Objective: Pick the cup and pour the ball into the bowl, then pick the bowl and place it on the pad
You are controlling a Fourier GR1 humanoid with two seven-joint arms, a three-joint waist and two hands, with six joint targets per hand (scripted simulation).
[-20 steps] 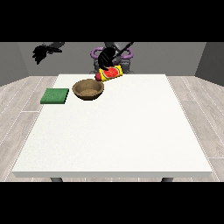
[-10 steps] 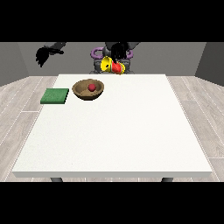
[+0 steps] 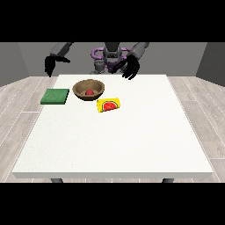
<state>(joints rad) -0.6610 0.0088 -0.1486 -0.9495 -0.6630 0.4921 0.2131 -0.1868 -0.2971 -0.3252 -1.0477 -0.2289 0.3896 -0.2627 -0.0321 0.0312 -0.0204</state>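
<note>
A brown wooden bowl (image 3: 81, 86) stands on the white table with a red ball (image 3: 89, 92) inside it. Just to its right, a yellow cup (image 3: 109, 105) with a red watermelon picture lies on its side on the table. A green pad (image 3: 55, 96) lies to the bowl's left. The hand at the view's right (image 3: 129, 67) hovers above the table's far edge, behind the cup, fingers spread and holding nothing. The hand at the view's left (image 3: 51, 65) hangs raised off the table's far left corner, fingers relaxed and pointing down.
The white table (image 3: 132, 140) reaches towards the camera in front of the bowl and cup. The robot's grey and purple torso (image 3: 108, 57) stands behind the far edge. Wooden floor surrounds the table.
The cup has left the hand at the view's right and now lies on the table beside the bowl. That hand has opened and drawn back.
</note>
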